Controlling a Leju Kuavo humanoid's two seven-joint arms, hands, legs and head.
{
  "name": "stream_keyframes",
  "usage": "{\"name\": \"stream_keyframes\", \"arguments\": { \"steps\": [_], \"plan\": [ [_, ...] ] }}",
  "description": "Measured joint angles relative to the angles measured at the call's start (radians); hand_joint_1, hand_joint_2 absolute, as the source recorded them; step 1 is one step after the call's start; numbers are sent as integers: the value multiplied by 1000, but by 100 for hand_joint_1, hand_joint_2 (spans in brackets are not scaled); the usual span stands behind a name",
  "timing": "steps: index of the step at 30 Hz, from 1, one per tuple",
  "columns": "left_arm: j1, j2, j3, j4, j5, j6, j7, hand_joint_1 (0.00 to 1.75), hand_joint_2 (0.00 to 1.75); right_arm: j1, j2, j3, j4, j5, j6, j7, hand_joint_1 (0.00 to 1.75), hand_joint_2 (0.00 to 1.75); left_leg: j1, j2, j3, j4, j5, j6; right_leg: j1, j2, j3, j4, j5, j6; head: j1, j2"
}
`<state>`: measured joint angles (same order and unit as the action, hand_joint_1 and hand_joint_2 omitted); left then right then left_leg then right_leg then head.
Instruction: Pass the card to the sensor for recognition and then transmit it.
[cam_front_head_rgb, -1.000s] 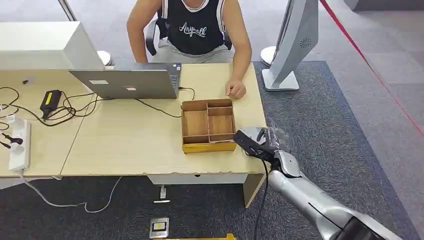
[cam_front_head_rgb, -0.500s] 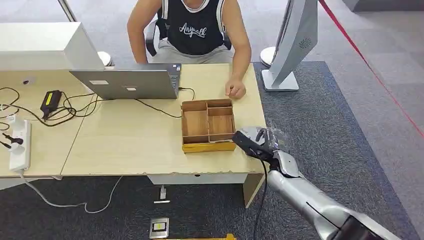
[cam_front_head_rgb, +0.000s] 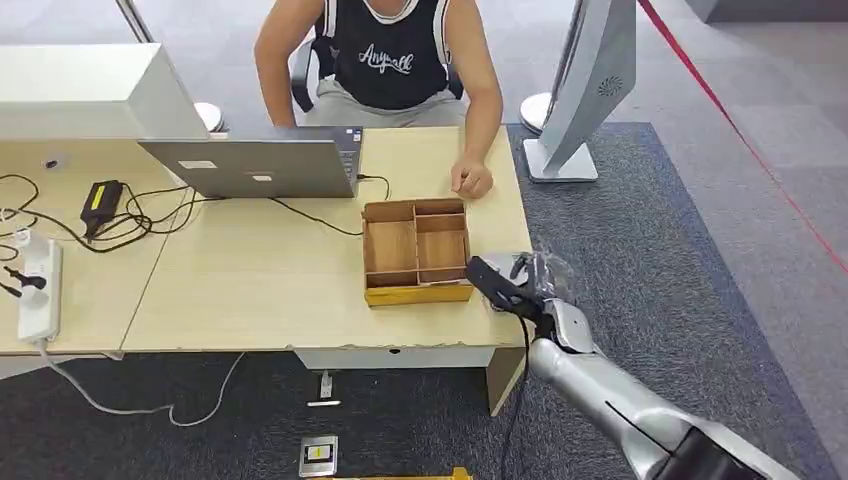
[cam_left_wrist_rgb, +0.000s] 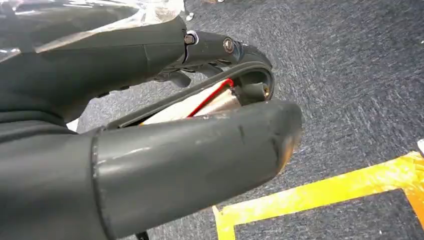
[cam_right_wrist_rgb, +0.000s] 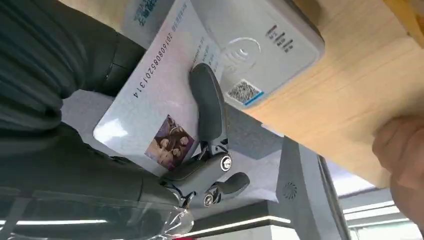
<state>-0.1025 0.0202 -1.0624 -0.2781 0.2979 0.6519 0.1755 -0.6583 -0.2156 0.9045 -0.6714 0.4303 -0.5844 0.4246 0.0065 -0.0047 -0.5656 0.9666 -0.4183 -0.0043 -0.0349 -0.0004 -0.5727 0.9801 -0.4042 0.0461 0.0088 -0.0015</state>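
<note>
My right hand (cam_front_head_rgb: 515, 285) hovers over the table's (cam_front_head_rgb: 250, 300) right front corner, just right of the wooden box (cam_front_head_rgb: 416, 250). In the right wrist view it holds a white ID card (cam_right_wrist_rgb: 150, 95) with a small photo and printed numbers; one dark finger (cam_right_wrist_rgb: 209, 107) lies across the card's face. The card sits close over the white sensor (cam_right_wrist_rgb: 265, 40), overlapping its near edge; whether they touch I cannot tell. My left hand (cam_left_wrist_rgb: 150, 130) hangs over the carpet with its fingers open.
A person sits across the table, one hand (cam_front_head_rgb: 470, 180) resting near the box's far corner. A laptop (cam_front_head_rgb: 255, 165), cables and a power strip (cam_front_head_rgb: 38, 290) lie to the left. A grey standing panel (cam_front_head_rgb: 585, 90) is on the carpet at right.
My right hand has crept a little to the left and farther over the table corner with the card. The person and the box have not moved.
</note>
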Motion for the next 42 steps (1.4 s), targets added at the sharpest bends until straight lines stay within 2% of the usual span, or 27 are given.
{"name": "stream_keyframes", "arguments": {
  "steps": [10,17,21,25,32,35,39,42],
  "plan": [
    [-4,-1,-16,0,0,0,6,0,0,-22,-59,-34,-128,56,-14,55,175,175,0,0,-1,0,0,0,0,0,0,0,0,0,0,0],
    [-10,-2,-23,0,0,-2,3,0,0,-40,-88,-64,-224,104,-26,62,175,175,0,0,-1,0,0,0,0,0,-1,0,0,0,0,0],
    [-17,-2,-31,0,-2,-3,5,0,0,-58,-95,-73,-281,146,-8,62,175,175,0,0,-1,0,0,0,0,0,0,0,0,0,0,0],
    [-23,-3,-37,0,-3,-3,6,0,0,-92,-79,-69,-313,193,50,54,175,175,0,0,-1,0,0,0,0,0,-1,0,0,0,0,0],
    [-24,-5,-42,0,-3,-3,5,0,0,-108,-60,-67,-342,202,62,54,175,175,0,0,-1,0,0,0,0,0,0,0,0,0,0,0],
    [-25,-5,-45,0,-10,-6,5,0,0,-114,-51,-60,-347,225,90,53,175,175,0,0,-2,0,0,0,0,0,-1,0,0,0,0,0],
    [-39,-5,-56,0,-33,-18,15,0,0,-145,-7,-31,-332,294,160,53,175,175,1,0,-2,0,0,0,1,0,-1,0,0,-1,0,0],
    [-49,-5,-63,0,-44,-27,23,0,0,-175,37,-10,-299,319,176,48,175,175,3,-1,-2,0,0,-1,3,0,-1,0,0,-1,0,0]
  ]
}}
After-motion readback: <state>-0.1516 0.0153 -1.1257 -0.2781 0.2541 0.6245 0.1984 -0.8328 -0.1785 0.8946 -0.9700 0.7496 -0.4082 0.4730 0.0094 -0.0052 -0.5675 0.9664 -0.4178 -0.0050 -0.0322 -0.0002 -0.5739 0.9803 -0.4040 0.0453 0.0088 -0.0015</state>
